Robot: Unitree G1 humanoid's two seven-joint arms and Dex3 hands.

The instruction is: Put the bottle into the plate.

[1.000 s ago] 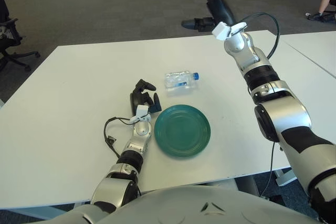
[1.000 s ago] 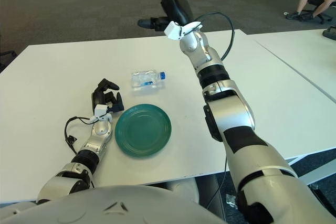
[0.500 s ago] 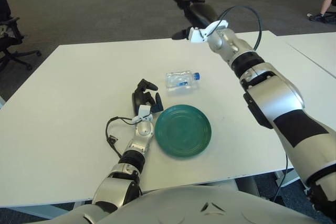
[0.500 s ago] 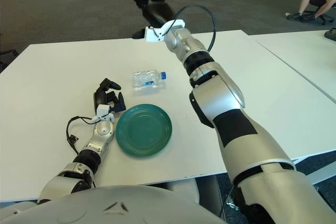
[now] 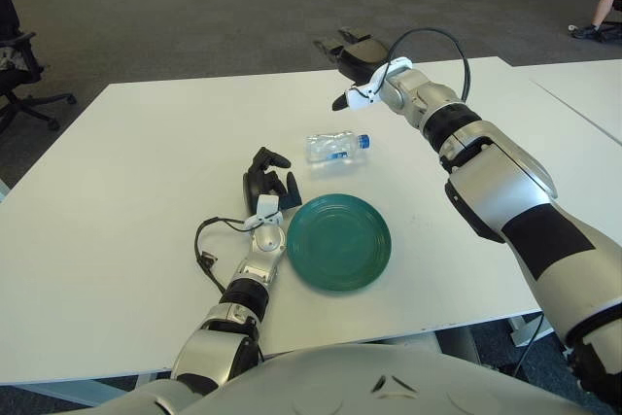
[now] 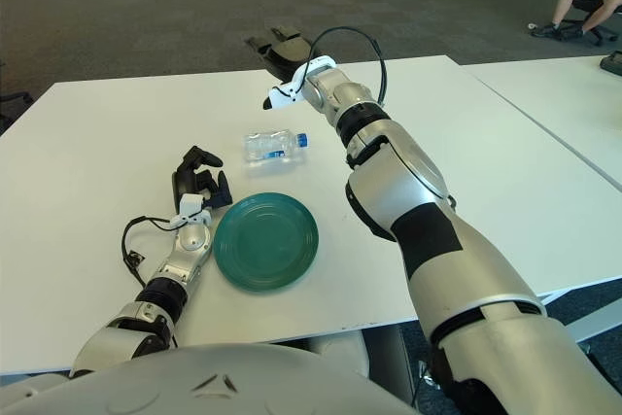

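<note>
On the white worktop (image 5: 117, 201) the green plate (image 5: 338, 242) lies nearest and bare. The left robot hand (image 5: 264, 180), fingers curled on nothing, shows just left of the plate. Just beyond the plate lies the clear water bottle (image 5: 335, 146) on its side, blue cap pointing right. Farther off, above and beyond the bottle, hangs the right robot hand (image 5: 352, 53), fingers spread and empty. It should descend over the bottle's middle, fingers straddling the body across its length, so it cannot roll.

Right hand (image 5: 352, 53) swung left and lowered, fingers spread, now above table beyond bottle (image 5: 336, 146)
</note>
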